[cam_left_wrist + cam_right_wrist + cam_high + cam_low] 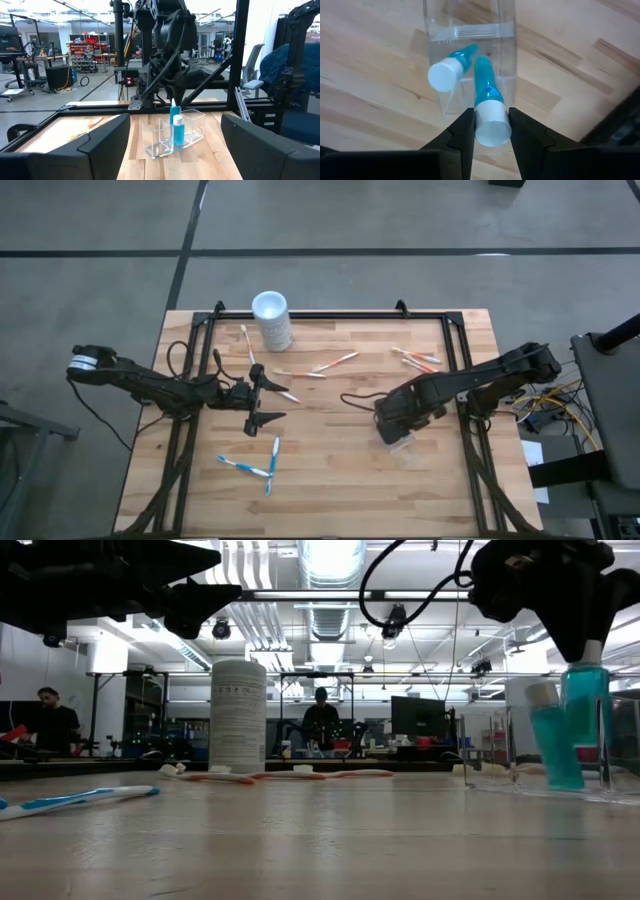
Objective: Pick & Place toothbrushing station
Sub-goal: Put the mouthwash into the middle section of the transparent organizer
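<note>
A see-through plastic holder (406,444) stands on the wooden table right of centre; it also shows in the left wrist view (175,135) and the low view (535,778). Two blue tubes with white caps are in it. My right gripper (491,125) hangs over it, shut on one tube (585,705). The other tube (451,67) leans inside the holder. My left gripper (262,398) hovers open and empty left of centre, facing the holder. Blue-and-white toothbrushes (250,468) and orange-and-white ones (335,362) lie flat on the table. My right gripper pinches the tube's white cap end (492,131) between its two fingers (462,135). The fingers come from above, pointing down. The tube hangs nearly upright below them, its lower end (481,67) inside the holder; whether it rests on the holder's floor I cannot tell.
A tall opaque white cup (272,320) stands near the far edge. More orange-and-white toothbrushes lie at the far right (415,358) and beside the cup (247,342). A black frame (460,340) borders the table. People stand in the room behind.
</note>
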Controlling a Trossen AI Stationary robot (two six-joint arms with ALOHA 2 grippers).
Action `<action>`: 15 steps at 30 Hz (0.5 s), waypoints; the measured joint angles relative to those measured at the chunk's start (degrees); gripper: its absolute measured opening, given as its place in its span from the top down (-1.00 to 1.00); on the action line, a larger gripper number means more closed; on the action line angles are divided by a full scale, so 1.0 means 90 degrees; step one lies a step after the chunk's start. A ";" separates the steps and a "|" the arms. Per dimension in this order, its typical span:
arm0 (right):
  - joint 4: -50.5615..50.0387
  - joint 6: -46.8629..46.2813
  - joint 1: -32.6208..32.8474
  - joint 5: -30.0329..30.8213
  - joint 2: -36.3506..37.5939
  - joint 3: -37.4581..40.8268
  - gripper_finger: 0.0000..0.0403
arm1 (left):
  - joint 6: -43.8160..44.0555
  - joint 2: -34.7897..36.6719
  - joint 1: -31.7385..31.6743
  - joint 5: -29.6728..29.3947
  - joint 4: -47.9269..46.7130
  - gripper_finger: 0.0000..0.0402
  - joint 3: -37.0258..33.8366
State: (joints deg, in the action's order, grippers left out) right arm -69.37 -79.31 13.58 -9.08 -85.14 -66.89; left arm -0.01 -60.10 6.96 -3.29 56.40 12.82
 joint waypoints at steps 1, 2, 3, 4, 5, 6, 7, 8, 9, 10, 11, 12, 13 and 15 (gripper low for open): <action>0.0105 -0.0005 0.0000 0.0000 0.0000 0.0062 0.50 | 0.0002 0.0000 0.0002 0.0001 0.0000 -0.59 0.0000; 0.0168 -0.0009 0.0000 -0.0003 0.0000 0.0112 0.50 | 0.0001 0.0000 0.0000 0.0001 0.0002 -0.59 0.0000; 0.0195 -0.0010 0.0000 -0.0010 -0.0002 0.0157 0.50 | 0.0001 0.0000 0.0001 0.0000 0.0002 -0.59 0.0000; 0.0194 -0.0011 0.0000 -0.0027 -0.0002 0.0199 0.50 | 0.0000 0.0000 0.0002 0.0000 0.0000 -0.59 0.0000; 0.0203 -0.0022 0.0000 -0.0047 -0.0002 0.0248 0.50 | 0.0000 0.0000 0.0000 0.0001 0.0001 -0.59 0.0000; 0.0226 -0.0022 0.0000 -0.0065 -0.0002 0.0294 0.50 | 0.0001 0.0000 0.0001 0.0001 0.0001 -0.59 0.0000; 0.0245 -0.0022 0.0000 -0.0106 -0.0002 0.0335 0.50 | 0.0002 0.0000 0.0002 0.0001 0.0002 -0.59 0.0000; 0.0270 -0.0022 0.0000 -0.0159 -0.0002 0.0379 0.50 | 0.0002 0.0000 0.0002 0.0002 0.0000 -0.59 0.0000; 0.0273 -0.0020 0.0000 -0.0188 -0.0002 0.0417 0.50 | 0.0000 0.0000 0.0002 0.0000 0.0000 -0.59 0.0000; 0.0283 -0.0022 0.0000 -0.0195 -0.0002 0.0459 0.50 | 0.0000 0.0000 0.0002 0.0000 0.0000 -0.59 0.0000; 0.0294 -0.0022 0.0002 -0.0199 -0.0002 0.0501 0.50 | 0.0001 0.0000 0.0001 0.0000 0.0001 -0.59 0.0000; 0.0303 -0.0022 0.0001 -0.0211 -0.0002 0.0537 0.50 | 0.0000 0.0000 0.0002 0.0001 0.0001 -0.59 0.0000; 0.0315 -0.0022 0.0000 -0.0223 -0.0002 0.0567 0.50 | 0.0001 0.0000 0.0002 0.0001 0.0000 -0.59 0.0000; 0.0318 -0.0019 0.0000 -0.0228 -0.0002 0.0594 0.50 | 0.0000 0.0000 0.0000 0.0001 0.0002 -0.59 0.0000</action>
State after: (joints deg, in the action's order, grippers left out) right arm -66.51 -79.48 13.58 -11.13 -85.17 -61.54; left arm -0.01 -60.10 6.96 -3.28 56.42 12.82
